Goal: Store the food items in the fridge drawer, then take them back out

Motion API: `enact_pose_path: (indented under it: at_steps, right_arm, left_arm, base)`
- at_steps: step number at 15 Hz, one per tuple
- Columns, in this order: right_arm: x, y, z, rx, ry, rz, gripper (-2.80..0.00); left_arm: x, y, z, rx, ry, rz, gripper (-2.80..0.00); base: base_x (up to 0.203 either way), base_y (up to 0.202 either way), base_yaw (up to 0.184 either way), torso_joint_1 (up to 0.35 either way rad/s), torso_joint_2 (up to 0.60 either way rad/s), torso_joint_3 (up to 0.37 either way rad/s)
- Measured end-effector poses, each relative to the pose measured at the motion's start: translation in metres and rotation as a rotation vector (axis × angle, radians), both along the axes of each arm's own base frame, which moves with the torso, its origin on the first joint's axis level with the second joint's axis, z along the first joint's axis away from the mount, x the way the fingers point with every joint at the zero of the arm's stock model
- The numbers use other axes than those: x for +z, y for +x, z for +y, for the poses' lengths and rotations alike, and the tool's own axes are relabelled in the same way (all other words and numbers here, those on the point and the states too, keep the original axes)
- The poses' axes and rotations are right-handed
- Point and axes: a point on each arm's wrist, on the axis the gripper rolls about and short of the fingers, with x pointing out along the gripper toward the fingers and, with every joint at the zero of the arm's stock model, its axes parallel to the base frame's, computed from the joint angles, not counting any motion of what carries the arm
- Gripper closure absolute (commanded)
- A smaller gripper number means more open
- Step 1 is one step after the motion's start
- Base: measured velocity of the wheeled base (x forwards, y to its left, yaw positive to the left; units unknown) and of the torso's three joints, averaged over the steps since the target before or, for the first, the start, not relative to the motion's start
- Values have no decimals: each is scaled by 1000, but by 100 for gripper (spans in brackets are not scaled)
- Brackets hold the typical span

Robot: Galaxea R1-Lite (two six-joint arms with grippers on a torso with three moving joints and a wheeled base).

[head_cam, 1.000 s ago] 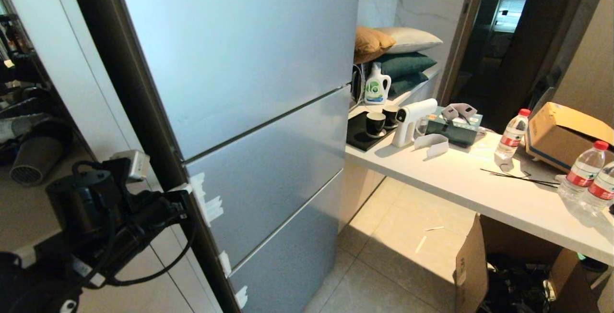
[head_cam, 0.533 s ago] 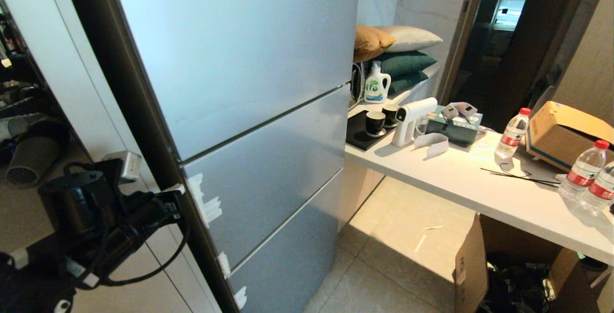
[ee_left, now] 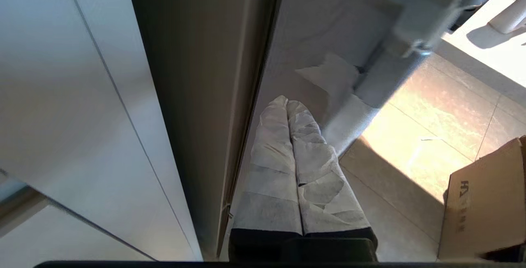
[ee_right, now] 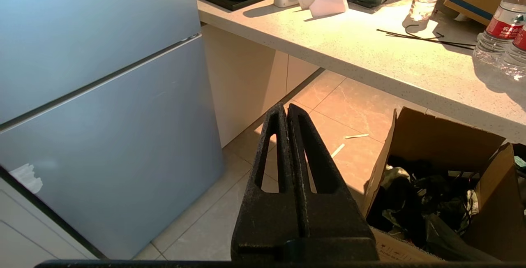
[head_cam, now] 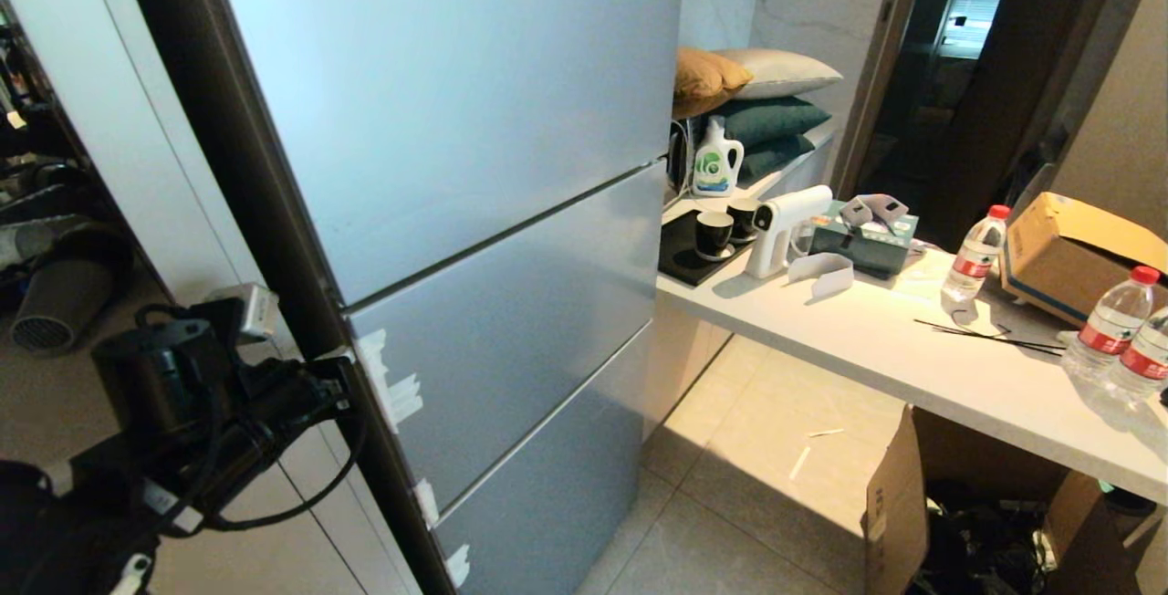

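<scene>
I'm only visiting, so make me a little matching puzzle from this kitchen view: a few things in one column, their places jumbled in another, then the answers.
Things:
1. white spray gun
2. mustard yellow cushion
3. white tape scraps
4. open brown cardboard box

Places:
A. on the floor under the white counter
B. on the left edge of the middle silver-blue fridge drawer
C. standing on the counter beside the black cups
D. on the stacked pillows by the wall

Pairs: 1-C, 2-D, 3-B, 4-A
</scene>
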Motion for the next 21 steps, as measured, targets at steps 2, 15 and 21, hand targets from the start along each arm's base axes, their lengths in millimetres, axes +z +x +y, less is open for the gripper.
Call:
enact_pose_path:
  at_steps: [2,15,21]
  right_arm:
    - [0,0,0,0,0,0,0]
    - [0,0,0,0,-1,0,0]
    - [0,0,0,0,0,0,0]
  left_arm:
    - [-2,5,-1,-3,-7,2,0]
    - [-22,-7,-25,-223,-95,39,0]
    - [-24,-14,-36,-272,-94,44,0]
  base:
    - [0,0,0,0,0,0]
    - [0,0,0,0,0,0]
    - [0,0,0,0,0,0]
